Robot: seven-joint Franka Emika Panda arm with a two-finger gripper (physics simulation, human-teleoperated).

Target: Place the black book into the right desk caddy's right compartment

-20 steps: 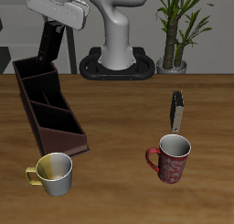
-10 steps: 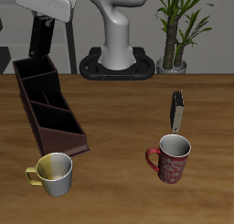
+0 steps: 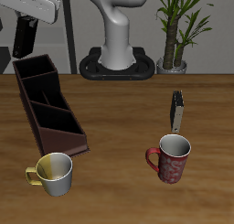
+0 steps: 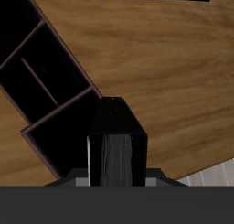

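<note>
My gripper (image 3: 28,21) is shut on the black book (image 3: 25,40). It holds the book upright in the air, above and just behind the back end of the right desk caddy (image 3: 57,127). The caddy is a long dark-brown box with slanted dividers. Its squarish right compartment (image 3: 33,74) is at the end farthest from the table's front edge, and nothing shows in it. In the wrist view the book (image 4: 116,141) hangs straight down from the gripper (image 4: 116,176), covering part of the caddy's end compartment, with bare table wood on its other side.
A shorter dark book with a grey face (image 3: 178,109) stands upright behind a red mug (image 3: 170,159). A yellow mug (image 3: 54,173) sits near the caddy's front end. The robot base (image 3: 117,61) and a potted plant (image 3: 175,31) stand at the table's back.
The gripper has carried the black book sideways and slightly up. It has gone from over the caddy's back end to a spot beyond the caddy's outer back corner. Nothing else moved.
</note>
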